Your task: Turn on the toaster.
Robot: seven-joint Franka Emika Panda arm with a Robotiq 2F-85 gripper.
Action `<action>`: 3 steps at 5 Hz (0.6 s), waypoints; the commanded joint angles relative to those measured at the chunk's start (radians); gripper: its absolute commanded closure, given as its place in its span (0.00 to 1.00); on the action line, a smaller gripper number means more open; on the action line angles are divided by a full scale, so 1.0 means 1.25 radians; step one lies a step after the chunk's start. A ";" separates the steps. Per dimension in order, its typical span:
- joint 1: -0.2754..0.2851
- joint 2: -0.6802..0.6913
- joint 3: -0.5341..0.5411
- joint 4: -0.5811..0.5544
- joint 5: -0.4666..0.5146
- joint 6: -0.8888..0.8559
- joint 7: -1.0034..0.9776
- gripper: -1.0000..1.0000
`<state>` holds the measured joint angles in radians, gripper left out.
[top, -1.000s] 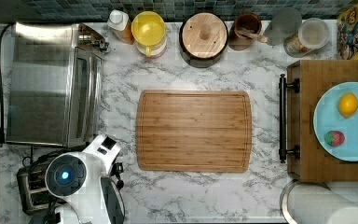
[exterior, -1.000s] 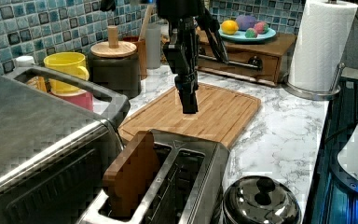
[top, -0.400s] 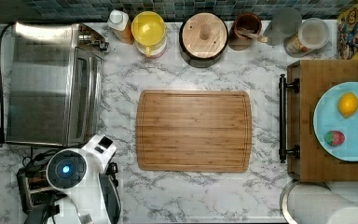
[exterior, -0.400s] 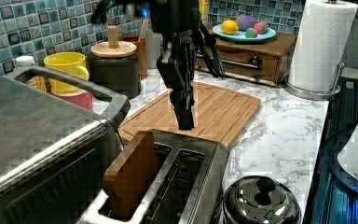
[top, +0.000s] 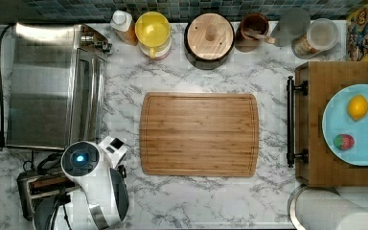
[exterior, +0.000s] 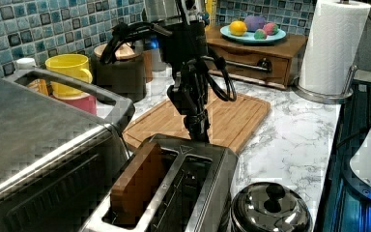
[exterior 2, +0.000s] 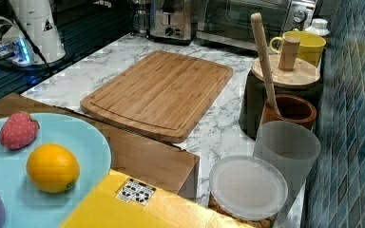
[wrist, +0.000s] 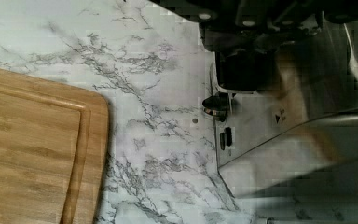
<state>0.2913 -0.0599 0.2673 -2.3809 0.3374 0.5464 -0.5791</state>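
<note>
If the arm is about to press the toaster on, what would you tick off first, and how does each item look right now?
1. Hand at the toaster's lever end: ok, it hangs just beyond that end in the left view.
2. Hand touching the lever: cannot tell; the wrist view is dark there.
3. Something loaded: ok, a brown slice stands in one slot.
4. Path free: ok, the cutting board lies bare and off to the side.
5. Toaster plugged in: cannot tell.
6. Round steel lid beside the toaster: ok, apart from the hand.
</note>
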 commanded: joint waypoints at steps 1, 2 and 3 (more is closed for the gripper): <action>0.032 -0.006 0.037 0.024 0.011 0.005 -0.002 1.00; 0.028 0.025 0.052 0.024 -0.007 -0.007 0.014 1.00; 0.010 0.048 0.042 0.001 -0.012 -0.006 0.037 1.00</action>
<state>0.2876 -0.0544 0.3037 -2.3730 0.3274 0.5571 -0.5801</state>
